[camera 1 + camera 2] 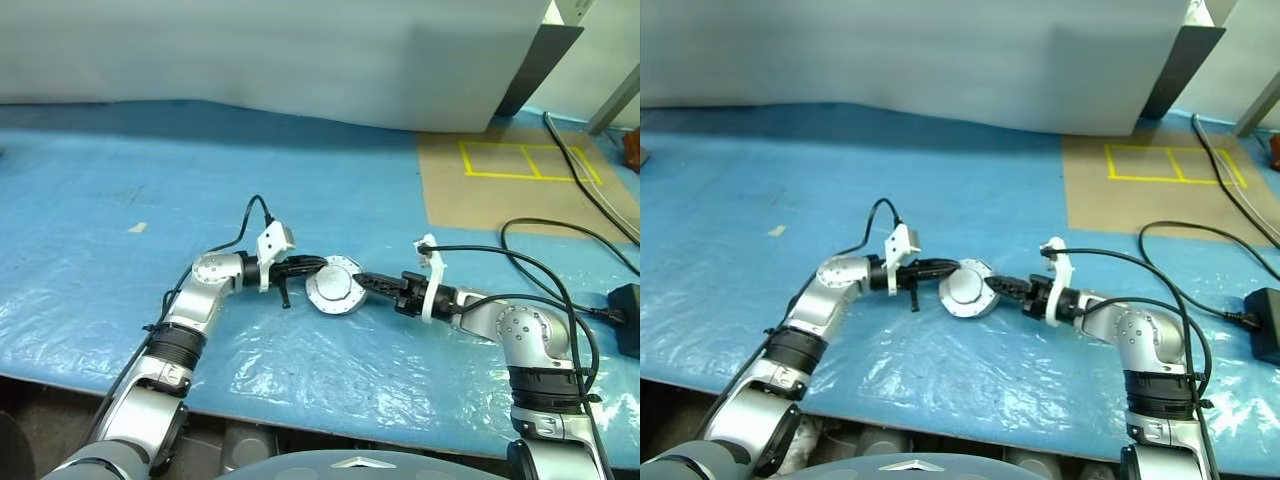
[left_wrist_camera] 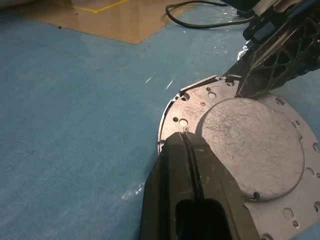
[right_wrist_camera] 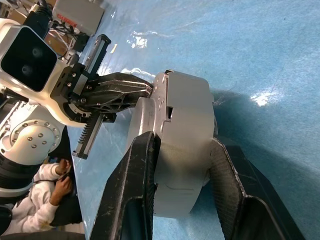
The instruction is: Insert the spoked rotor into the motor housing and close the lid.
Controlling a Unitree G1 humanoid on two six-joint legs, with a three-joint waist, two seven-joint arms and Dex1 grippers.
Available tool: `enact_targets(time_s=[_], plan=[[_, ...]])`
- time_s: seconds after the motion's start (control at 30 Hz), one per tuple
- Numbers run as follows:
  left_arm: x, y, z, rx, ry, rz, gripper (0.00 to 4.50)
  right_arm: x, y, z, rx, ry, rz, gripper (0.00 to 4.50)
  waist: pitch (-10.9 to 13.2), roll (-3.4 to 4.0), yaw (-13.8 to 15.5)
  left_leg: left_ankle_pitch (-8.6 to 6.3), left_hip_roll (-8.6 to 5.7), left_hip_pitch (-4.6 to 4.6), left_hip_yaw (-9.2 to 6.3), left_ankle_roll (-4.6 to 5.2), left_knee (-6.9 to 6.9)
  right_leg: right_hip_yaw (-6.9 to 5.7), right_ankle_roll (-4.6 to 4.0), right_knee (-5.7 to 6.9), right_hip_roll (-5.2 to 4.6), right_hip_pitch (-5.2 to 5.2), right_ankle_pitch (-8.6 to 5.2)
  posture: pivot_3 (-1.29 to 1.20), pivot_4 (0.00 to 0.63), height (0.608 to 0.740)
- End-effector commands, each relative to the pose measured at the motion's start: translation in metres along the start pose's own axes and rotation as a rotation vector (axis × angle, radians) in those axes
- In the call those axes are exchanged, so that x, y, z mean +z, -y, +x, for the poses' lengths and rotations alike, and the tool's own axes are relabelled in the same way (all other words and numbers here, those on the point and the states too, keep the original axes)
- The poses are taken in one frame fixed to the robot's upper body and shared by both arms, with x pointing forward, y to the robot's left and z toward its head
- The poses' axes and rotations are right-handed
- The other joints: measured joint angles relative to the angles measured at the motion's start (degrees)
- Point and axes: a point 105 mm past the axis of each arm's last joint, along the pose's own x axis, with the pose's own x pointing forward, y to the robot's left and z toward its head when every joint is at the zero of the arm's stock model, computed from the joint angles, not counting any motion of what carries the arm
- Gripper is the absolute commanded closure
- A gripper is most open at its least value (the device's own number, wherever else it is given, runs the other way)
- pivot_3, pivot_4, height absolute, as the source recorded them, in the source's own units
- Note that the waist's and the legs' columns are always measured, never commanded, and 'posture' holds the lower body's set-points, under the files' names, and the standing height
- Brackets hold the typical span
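Nearby, black cables lie clear; only the right pincer pinches the motor housing.

Wide open blue counter ahead and leftward; black cables cluttering the right side; motor housing hemmed between left hand and right hand.

Left claw pressed shut on the rim of the lid, smooth grey face showing. Right claw touches the far rim. Blue sheet beneath.
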Motion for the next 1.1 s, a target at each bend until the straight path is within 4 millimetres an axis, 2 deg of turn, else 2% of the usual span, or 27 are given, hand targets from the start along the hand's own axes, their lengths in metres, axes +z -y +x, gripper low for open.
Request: enact_targets(time_s=[0.03,0.17,0.33,0.5,0.6,0.67,0.77,0.83,1.0,1.1], plan=[[0.017,0.004,-0.004,-0.013,0.052,-0.049,4.5,-0.01,0.007,0.005,-0.042,-0.036,0.022,3.3,0.0,0.01,-0.1,0.0,0.03,0.0,0.0,0.0,0.0,0.0,-0.01,0.01,0.02,-0.02,0.0,0.0,0.15,0.74],[0.045,0.005,-0.017,-0.016,0.139,-0.105,4.5,-0.009,0.012,0.007,-0.024,-0.015,0.148,3.33,0.0,0.02,-0.8,0.0,0.15,-0.04,0.01,-0.01,0.01,-0.01,-0.07,0.04,0.14,-0.2,-0.03,0.0,0.15,0.74],[0.07,0.015,-0.041,-0.092,0.196,-0.239,4.5,0.001,0.002,0.008,0.081,0.057,0.286,3.33,0.1,0.22,-1.4,0.0,0.32,-0.07,0.02,-0.02,0.01,-0.02,-0.24,0.11,0.31,-0.28,-0.11,0.0,0.15,0.74],[0.067,0.008,-0.057,-0.059,0.185,-0.32,4.5,0.015,-0.013,0.007,0.202,0.134,0.364,3.33,0.2,0.37,-1.3,0.01,0.31,-0.11,0.02,-0.03,-0.01,-0.04,-0.26,0.11,0.33,-0.41,-0.13,0.0,0.15,0.74],[0.054,0.004,-0.055,-0.008,0.135,-0.43,4.5,0.024,-0.028,0.009,0.259,0.156,0.347,3.33,0.3,0.42,-1.3,0.01,0.32,-0.19,0.02,-0.04,-0.02,-0.06,-0.24,0.11,0.34,-0.48,-0.12,0.0,0.15,0.74],[0.055,0.003,-0.054,0.005,0.167,-0.484,4.5,0.034,-0.041,0.011,0.302,0.176,0.308,3.33,0.3,0.5,-1.3,0.01,0.32,-0.23,0.01,-0.04,-0.02,-0.08,-0.11,0.15,0.35,-0.52,-0.04,0.0,0.15,0.74],[0.056,0.004,-0.06,0.01,0.237,-0.557,3.87,0.051,-0.054,0.011,0.341,0.213,0.27,3.34,0.4,0.52,-1.3,0.01,0.32,-0.28,0.01,-0.05,-0.02,-0.08,-0.07,0.14,0.35,-0.56,-0.01,0.0,0.15,0.74],[0.055,0.003,-0.065,0.018,0.262,-0.588,3.22,0.056,-0.057,0.012,0.347,0.22,0.263,3.34,0.4,0.52,-1.2,0.01,0.34,-0.26,-0.01,-0.05,-0.02,-0.1,-0.06,0.17,0.36,-0.53,-0.01,0.0,0.15,0.74],[0.083,0.005,-0.091,-0.019,0.422,-0.656,1.5,0.06,-0.056,0.012,0.333,0.218,0.268,3.34,0.4,0.51,-1.0,0.01,0.31,-0.4,-0.03,-0.06,-0.01,-0.12,-0.03,0.15,0.36,-0.58,0.01,0.0,0.15,0.74],[0.084,0.009,-0.099,-0.006,0.444,-0.682,0.51,0.059,-0.056,0.014,0.331,0.214,0.275,3.34,0.4,0.51,-1.0,0.01,0.32,-0.46,-0.09,-0.06,0.01,-0.17,-0.02,0.15,0.37,-0.59,0.02,0.0,0.15,0.74]])
